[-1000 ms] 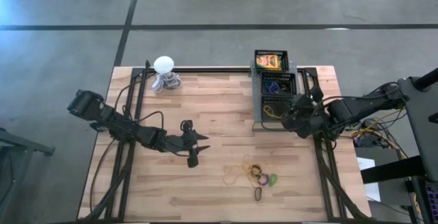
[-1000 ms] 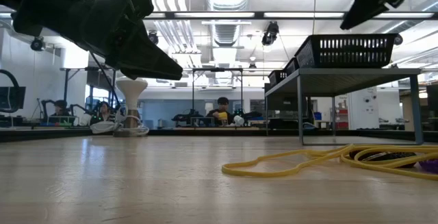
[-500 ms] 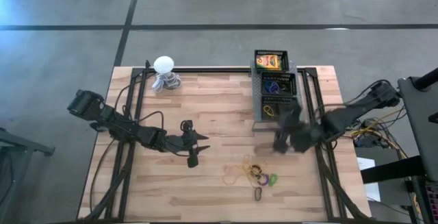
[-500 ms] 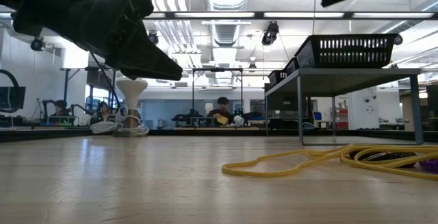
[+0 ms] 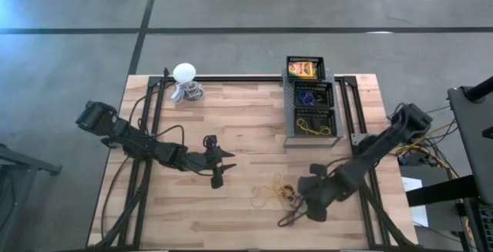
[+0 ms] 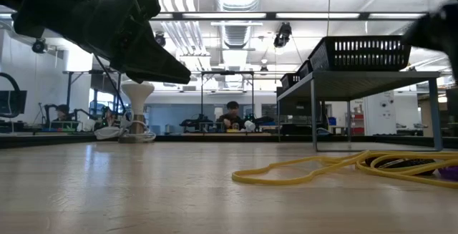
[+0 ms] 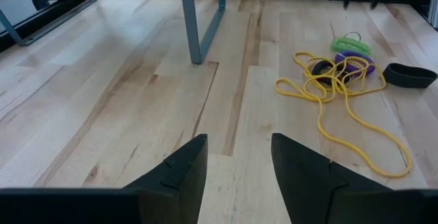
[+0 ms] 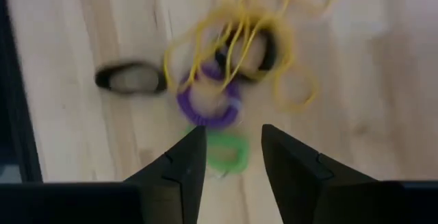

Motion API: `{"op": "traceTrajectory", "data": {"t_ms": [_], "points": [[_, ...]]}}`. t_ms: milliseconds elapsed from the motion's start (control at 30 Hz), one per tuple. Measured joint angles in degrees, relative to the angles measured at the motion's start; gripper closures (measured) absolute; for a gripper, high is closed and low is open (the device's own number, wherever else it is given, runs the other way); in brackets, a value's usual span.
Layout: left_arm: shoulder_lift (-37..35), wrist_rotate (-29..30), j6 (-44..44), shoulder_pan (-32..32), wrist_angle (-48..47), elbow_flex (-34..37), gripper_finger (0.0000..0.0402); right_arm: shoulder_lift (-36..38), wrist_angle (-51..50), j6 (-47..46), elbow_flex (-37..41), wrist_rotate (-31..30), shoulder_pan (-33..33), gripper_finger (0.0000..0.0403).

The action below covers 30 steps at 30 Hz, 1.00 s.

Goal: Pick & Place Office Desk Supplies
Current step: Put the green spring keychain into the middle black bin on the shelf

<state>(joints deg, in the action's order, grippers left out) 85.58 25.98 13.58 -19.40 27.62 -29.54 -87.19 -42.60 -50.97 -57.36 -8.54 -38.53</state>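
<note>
R gripper [image 5: 314, 198] is over the loose pile at front-centre of the table [image 5: 246, 121], fingers spread w/ a clear gap, nothing pinched. Its wrist cam looks straight down on the pile: purple ring [image 8: 207, 102] between the fingertips' line and the yellow tangle, green ring [image 8: 228, 153] just beside the purple one, partly behind the R fingers [image 8: 179, 166]. Dark oval band [image 8: 130, 79] lies off to one side, apart from the tangle. Yellow rubber bands [image 8: 253, 29] loop over another dark ring and touch the purple ring.

From above the R arm covers part of the pile; the yellow tangle [image 5: 266, 198] and the dark band show beside it.

L gripper [image 5: 216, 162] hangs above bare wood mid-table, well apart from the pile, fingers spread, empty. L wrist cam sees the same pile [image 7: 339, 80] farther off, w/ a grey rack leg [image 7: 193, 22] standing to its left.

Rack [image 5: 311, 98] at the back-R of the table, 3 black bins in a row: yellow-green box [image 5: 303, 68] in the far bin, blue ring [image 5: 308, 96] in the mid bin, yellow bands [image 5: 312, 125] in the near bin.

White ball-topped object [image 5: 185, 82] w/ grey coil base at back-L, clear of both arms.

Low cam: yellow band [image 6: 315, 169] flat on the wood, people seated in the room behind.
</note>
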Motion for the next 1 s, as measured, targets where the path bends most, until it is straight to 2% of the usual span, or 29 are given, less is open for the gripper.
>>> {"op": "traceTrajectory", "data": {"t_ms": [100, 267, 467, 600, 833, 933, 1000], "points": [[0.0, 0.0, 0.0, 0.0, 0.2, 0.0, 0.0233, -4.5, 0.3, -0.5, -0.3, 3.6, -1.1, 0.0253], [0.0, 0.0, 0.0, 0.0, 0.2, 0.0, 0.0233, -10.8, 1.0, 7.0, -1.2, 7.6, -2.5, 0.0232], [0.0, 0.0, 0.0, 0.0, 0.4, 0.0, 0.0233, -15.2, 1.0, 9.9, -2.2, 9.8, -2.4, 0.0233], [0.0, 0.0, 0.0, 0.0, 0.4, 0.0, 0.0233, -16.7, 0.3, 10.9, -3.0, 9.5, -2.4, 0.0268], [0.0, 0.0, 0.0, 0.0, 0.5, 0.0, 0.0233, -15.0, 1.5, 9.7, -4.5, 10.3, -2.5, 0.0380], [0.0, 0.0, 0.0, 0.0, 0.6, 0.0, 0.0233, -11.3, 1.4, 10.4, -6.9, 10.3, -2.5, 0.0381], [0.0, 0.0, 0.0, 0.0, 0.9, 0.0, 0.0233, -8.6, 1.7, 12.8, -8.5, 7.5, -2.5, 0.0380]]}}
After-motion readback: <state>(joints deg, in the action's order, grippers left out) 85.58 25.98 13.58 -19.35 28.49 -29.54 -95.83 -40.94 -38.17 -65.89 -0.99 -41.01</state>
